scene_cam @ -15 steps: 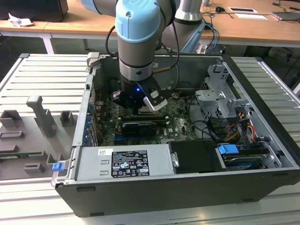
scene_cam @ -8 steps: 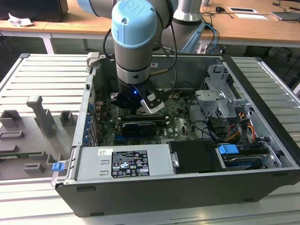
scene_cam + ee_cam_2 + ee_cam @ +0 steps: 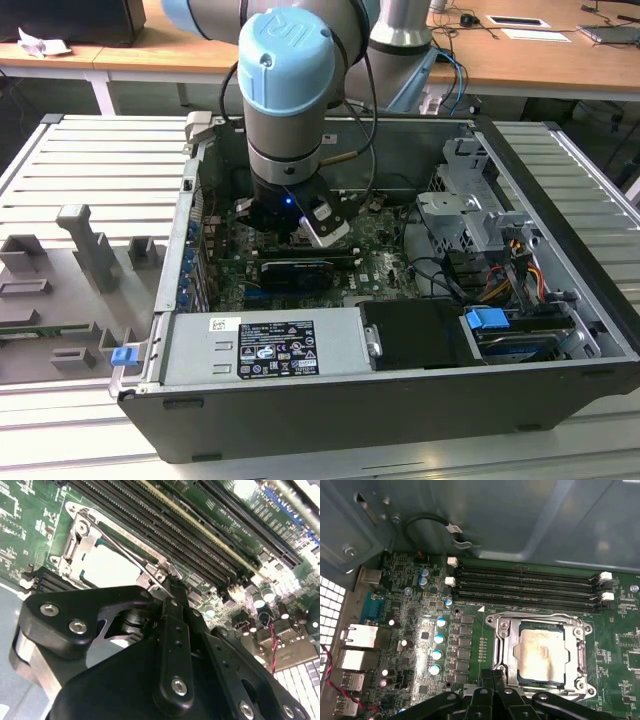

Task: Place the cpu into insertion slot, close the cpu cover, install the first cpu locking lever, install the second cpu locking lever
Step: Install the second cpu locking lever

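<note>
Sitting in the insertion slot [image 3: 540, 652] on the green motherboard [image 3: 410, 630], the cpu [image 3: 540, 652] shows its silver-grey top through the cut-out of the cpu cover [image 3: 502, 645], which lies shut over it; no writing on the chip can be made out. The fingers [image 3: 492, 700] of the gripper [image 3: 290, 222] are pressed together just beside the socket's edge, holding nothing. Long black memory slots [image 3: 525, 587] run alongside. In the exterior view, a white label [image 3: 275, 350] marks the case's near part, its print too small to read.

I see the silver-grey cpu [image 3: 540, 652] seated flat in the insertion slot [image 3: 496, 652] on the green motherboard, the grey cpu cover [image 3: 580, 652] closed around it.
</note>
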`<state>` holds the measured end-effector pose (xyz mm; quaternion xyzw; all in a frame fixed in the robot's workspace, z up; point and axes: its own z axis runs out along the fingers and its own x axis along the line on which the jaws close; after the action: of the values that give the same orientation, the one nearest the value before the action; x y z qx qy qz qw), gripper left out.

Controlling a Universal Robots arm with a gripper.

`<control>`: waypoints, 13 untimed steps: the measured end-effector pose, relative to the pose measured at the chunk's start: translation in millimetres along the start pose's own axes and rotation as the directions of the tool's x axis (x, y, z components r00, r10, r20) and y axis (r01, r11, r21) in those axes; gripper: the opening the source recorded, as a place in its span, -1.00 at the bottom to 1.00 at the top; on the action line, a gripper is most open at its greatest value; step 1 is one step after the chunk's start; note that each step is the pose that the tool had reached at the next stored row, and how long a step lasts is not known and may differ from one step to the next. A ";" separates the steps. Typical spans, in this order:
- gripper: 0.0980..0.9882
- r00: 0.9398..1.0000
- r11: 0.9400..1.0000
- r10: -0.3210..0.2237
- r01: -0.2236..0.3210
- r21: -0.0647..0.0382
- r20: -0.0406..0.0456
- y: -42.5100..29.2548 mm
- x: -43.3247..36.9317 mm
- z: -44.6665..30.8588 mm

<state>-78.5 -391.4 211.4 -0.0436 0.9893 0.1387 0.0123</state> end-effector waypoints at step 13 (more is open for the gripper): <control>-0.98 1.000 1.000 0.000 0.000 -0.001 0.000 18.5 -3.0 -61.9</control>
<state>-77.9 -390.5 276.1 -0.0436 0.9893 0.1390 0.0124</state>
